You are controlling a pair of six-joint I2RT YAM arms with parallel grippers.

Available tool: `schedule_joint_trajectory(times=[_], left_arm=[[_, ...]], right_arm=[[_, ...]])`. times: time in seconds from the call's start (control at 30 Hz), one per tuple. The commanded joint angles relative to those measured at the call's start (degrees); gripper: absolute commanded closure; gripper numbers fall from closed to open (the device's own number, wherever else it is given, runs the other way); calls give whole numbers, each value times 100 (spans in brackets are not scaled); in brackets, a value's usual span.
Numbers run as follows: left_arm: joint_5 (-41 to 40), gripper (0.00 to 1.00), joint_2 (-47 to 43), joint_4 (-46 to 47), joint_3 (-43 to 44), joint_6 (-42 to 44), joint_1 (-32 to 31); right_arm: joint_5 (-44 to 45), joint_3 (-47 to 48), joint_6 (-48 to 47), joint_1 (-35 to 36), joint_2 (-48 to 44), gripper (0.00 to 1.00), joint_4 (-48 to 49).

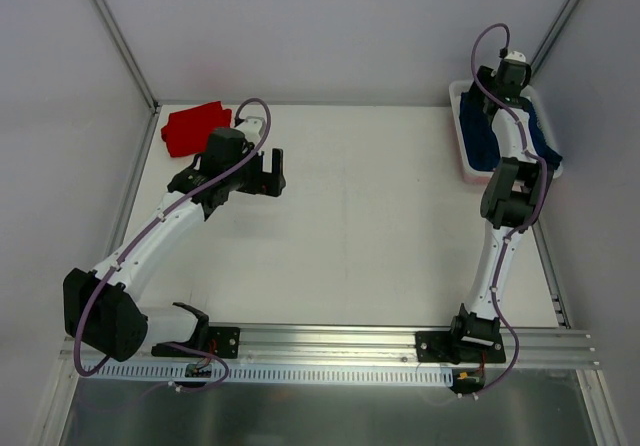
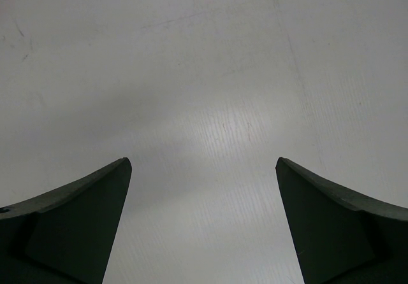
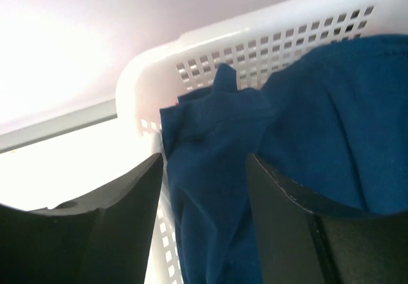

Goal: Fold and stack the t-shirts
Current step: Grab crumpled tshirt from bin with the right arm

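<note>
Left arm's out over the white table (image 1: 370, 226), and the left gripper (image 2: 204, 163) hangs above bare tabletop with its jaws spread wide, nothing between them, both dark fingers (image 2: 76, 220) framing plain white surface in the wrist view. Just beyond it, in the far left corner, sits the red t-shirt (image 1: 195, 126), a compact folded bundle lying flat, close to the left arm's wrist but apart from the fingers. Over on the other side, the right arm is stretched right out to the far right corner, reaching into the white perforated laundry basket (image 3: 255, 42). That's where the navy blue t-shirt (image 3: 319, 118) is, bunched up in the basket, with part of it draped over the near right corner of the rim in the overhead view. The right gripper (image 3: 205, 156) is down among the cloth, jaws partway apart, a fold of blue fabric filling the gap between them; whether the fingers are actually pinching it, I cannot tell from here. No white print visible on the navy cloth from these angles. The two shirts are well apart, at opposite corners of the table.
</note>
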Motion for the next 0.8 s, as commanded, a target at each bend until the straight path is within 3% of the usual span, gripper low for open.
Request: schedule_joint_trajectory(times=[0.0,0.47,0.6,0.67,0.7,0.77], left_arm=[[112,1,26,6,177,3,72],[112,1,62,32,168,3,90],[121,1,70,41,168,-15,81],[130,1,70,49,168,-24,90],[130,1,79,41,160,-32,81],[165,1,79,49,159,-32,90]], right_arm=[[-145,13,-15,42,-476,41,468],[-154,-918,108,77,-248,43,828],[-171,-1024,108,77,-230,59,828],[-154,-1051,125,77,-247,74,820],[-136,-1051,125,77,-256,86,811],[-110,-1042,152,77,-265,95,767]])
